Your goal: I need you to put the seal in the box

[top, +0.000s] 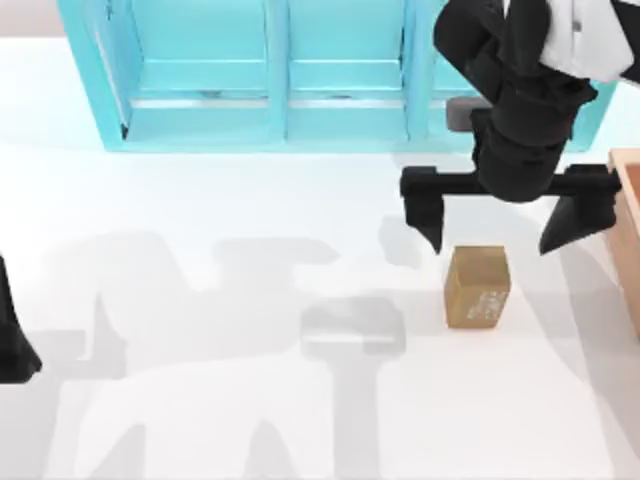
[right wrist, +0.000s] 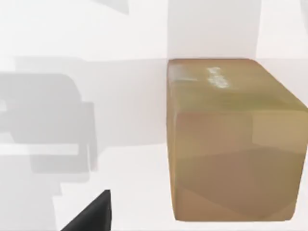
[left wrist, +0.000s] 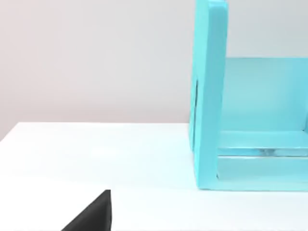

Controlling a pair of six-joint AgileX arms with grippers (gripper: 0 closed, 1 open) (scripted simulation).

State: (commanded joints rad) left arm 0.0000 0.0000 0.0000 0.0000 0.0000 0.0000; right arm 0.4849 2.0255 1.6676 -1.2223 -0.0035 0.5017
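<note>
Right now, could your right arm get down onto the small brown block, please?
Probably yes. The right gripper hangs open just behind the block, its fingers spread wider than the block, with nothing between them. The box stands off to the right, apart from the block.

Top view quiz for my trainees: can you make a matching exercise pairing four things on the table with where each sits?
Things:
1. seal
2. box
3. shelf unit
4. right end effector

Places:
A. back of the table
B. table's right edge
C. open, just above the seal
D. on the table, right of centre

Pairs: 1-D, 2-B, 3-A, 4-C
</note>
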